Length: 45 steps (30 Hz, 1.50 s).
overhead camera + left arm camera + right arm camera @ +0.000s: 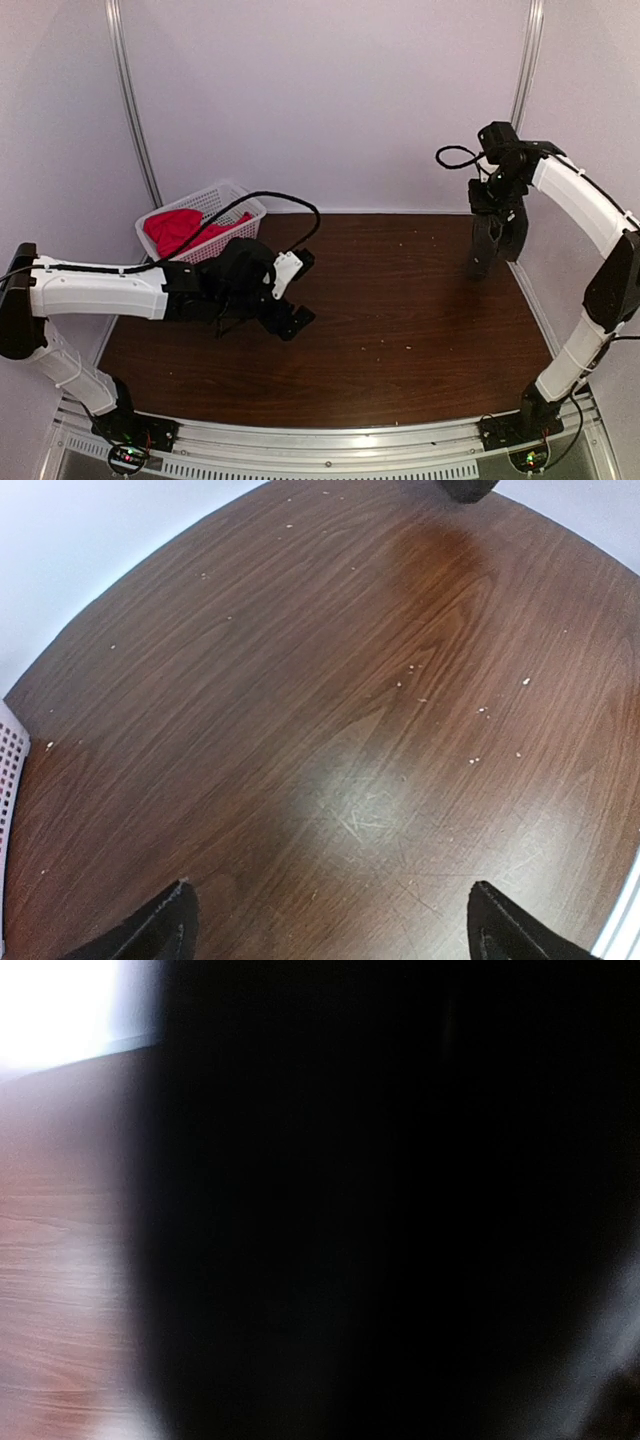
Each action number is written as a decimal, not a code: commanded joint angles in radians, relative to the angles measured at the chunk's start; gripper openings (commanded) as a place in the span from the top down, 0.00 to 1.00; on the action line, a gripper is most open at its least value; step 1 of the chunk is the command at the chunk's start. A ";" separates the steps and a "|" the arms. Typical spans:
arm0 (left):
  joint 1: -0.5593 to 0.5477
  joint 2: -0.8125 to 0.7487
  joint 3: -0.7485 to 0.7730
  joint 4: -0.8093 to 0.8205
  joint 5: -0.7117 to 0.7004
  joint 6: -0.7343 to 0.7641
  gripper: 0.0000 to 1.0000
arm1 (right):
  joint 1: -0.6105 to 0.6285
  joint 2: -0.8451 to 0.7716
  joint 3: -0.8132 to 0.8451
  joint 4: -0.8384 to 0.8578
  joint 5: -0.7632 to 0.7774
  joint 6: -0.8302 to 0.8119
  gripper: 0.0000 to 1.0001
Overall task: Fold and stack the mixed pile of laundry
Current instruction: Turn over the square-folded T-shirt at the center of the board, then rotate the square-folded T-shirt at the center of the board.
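The bright red-pink T-shirt (178, 228) lies bunched inside the white plastic lattice basket (225, 193) at the far left corner of the dark wooden tabletop (400, 330). The dark pinstriped shirt I cannot pick out with certainty. Just left of the table's middle the left gripper (296, 293) hovers over bare wood, its fingers (165, 925) spread wide with nothing between them. The right gripper (497, 245), by the far right corner, is pressed together (a dark blur (380, 1210) fills its wrist view; cloth or not, I cannot say). The likeliest trouble is a reach into the basket snagging the lattice or the black cable (290, 197) looped above it, dragging the light basket rather than lifting the shirt.
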 commanded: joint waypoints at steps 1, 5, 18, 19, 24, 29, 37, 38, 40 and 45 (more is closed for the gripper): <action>0.017 -0.069 -0.023 -0.035 -0.106 -0.052 0.04 | 0.095 0.144 0.136 -0.217 0.352 -0.226 1.00; 0.029 -0.109 -0.033 -0.093 -0.159 -0.067 0.04 | 0.196 0.336 0.150 -0.211 0.367 -0.285 1.00; 0.143 -0.350 -0.144 -0.172 -0.198 -0.256 0.02 | 0.800 0.842 0.609 -0.346 0.119 -0.189 1.00; 0.156 -0.369 -0.153 -0.177 -0.195 -0.270 0.02 | 0.811 0.851 0.626 -0.358 0.111 -0.180 1.00; 0.231 -0.434 -0.186 -0.216 -0.157 -0.359 0.03 | 0.833 0.823 0.609 -0.352 0.057 -0.153 0.93; 0.304 -0.462 -0.215 -0.252 -0.105 -0.455 0.02 | 0.835 0.679 0.518 -0.100 -0.162 -0.131 0.80; 0.363 -0.490 -0.258 -0.255 0.009 -0.557 0.02 | 0.797 0.474 0.374 0.185 -0.729 -0.089 0.36; 0.363 -0.479 -0.264 -0.244 0.044 -0.539 0.02 | 0.764 0.414 0.284 0.284 -0.803 -0.045 0.33; 0.350 -0.447 -0.269 -0.210 0.124 -0.493 0.05 | 0.677 0.316 0.089 0.497 -0.888 0.083 0.33; 0.253 -0.303 -0.223 -0.113 0.258 -0.420 0.19 | 0.462 0.267 -0.092 0.554 -0.741 0.166 0.57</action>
